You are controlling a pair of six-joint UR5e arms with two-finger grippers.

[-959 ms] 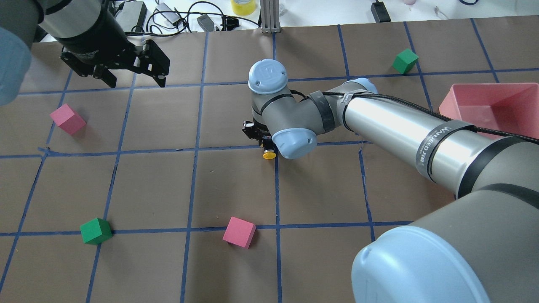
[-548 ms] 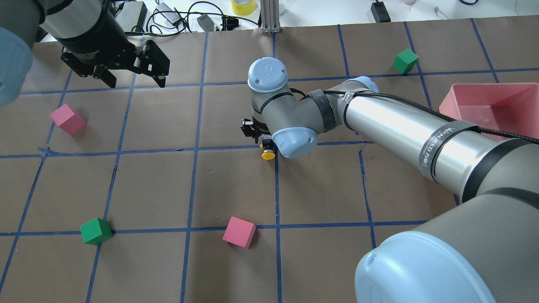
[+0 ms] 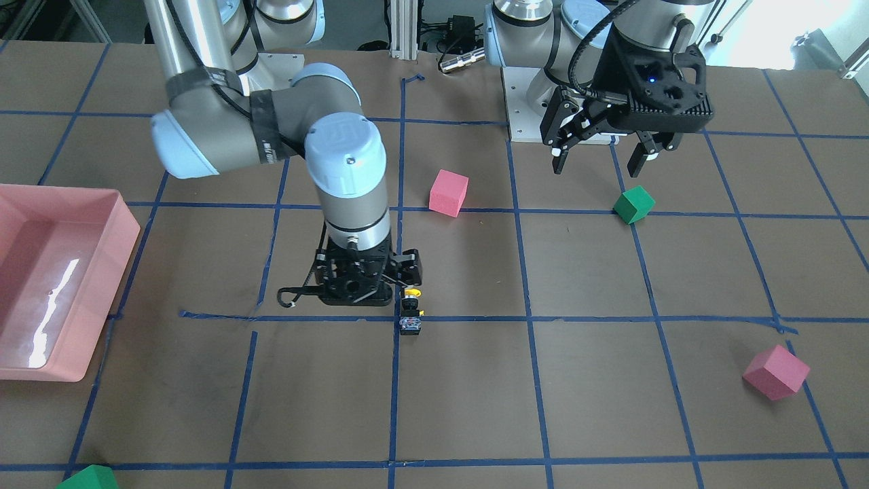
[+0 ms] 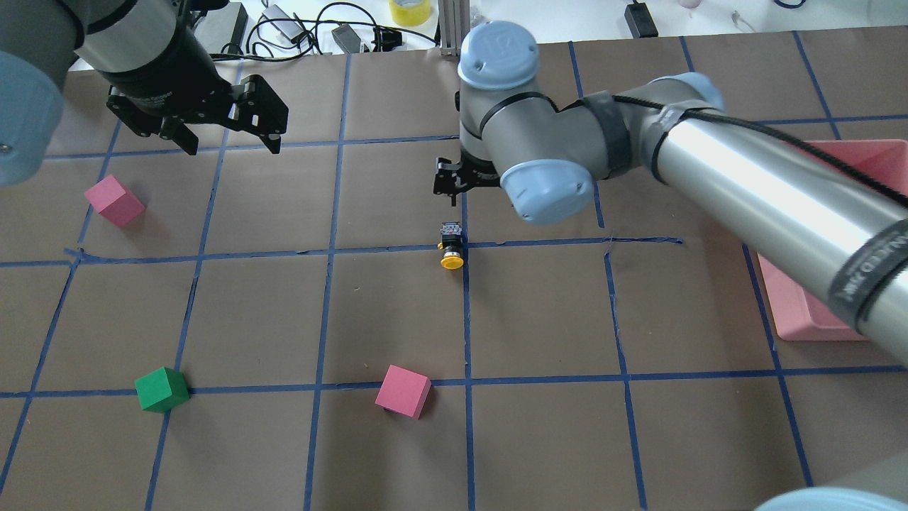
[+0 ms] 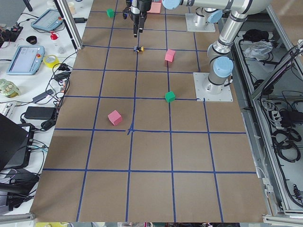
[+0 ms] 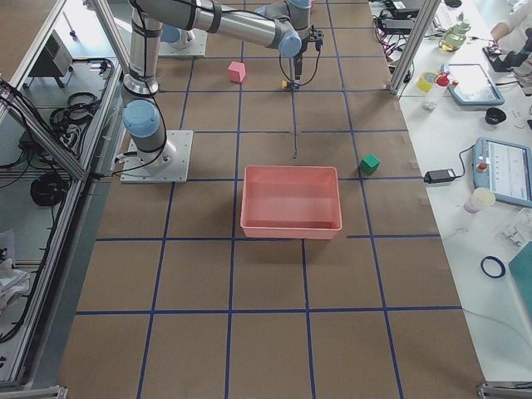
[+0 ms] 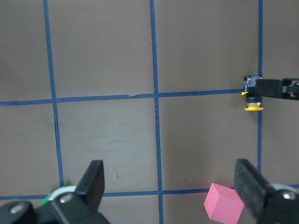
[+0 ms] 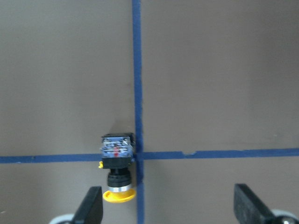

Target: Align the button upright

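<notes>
The button (image 4: pixel 451 247) lies on its side at a blue tape crossing mid-table, with its yellow cap toward the robot and its base block away. It also shows in the front view (image 3: pixel 411 313), the right wrist view (image 8: pixel 117 168) and the left wrist view (image 7: pixel 252 95). My right gripper (image 8: pixel 173 210) is open and empty. It hangs above the table just beyond the button (image 4: pixel 460 177) (image 3: pixel 370 277) and does not touch it. My left gripper (image 4: pixel 230 138) is open and empty, held high at the far left (image 3: pixel 601 161) (image 7: pixel 171 196).
Pink cubes (image 4: pixel 113 201) (image 4: pixel 403 391) and a green cube (image 4: pixel 162 389) sit on the brown gridded table. A pink tray (image 4: pixel 801 319) stands at the right, partly under the right arm. Another green cube (image 3: pixel 88 477) lies beyond the tray.
My right gripper was down around the button; it has risen and pulled back toward the table's far side. The button lies in the same spot. The left arm has barely moved.
</notes>
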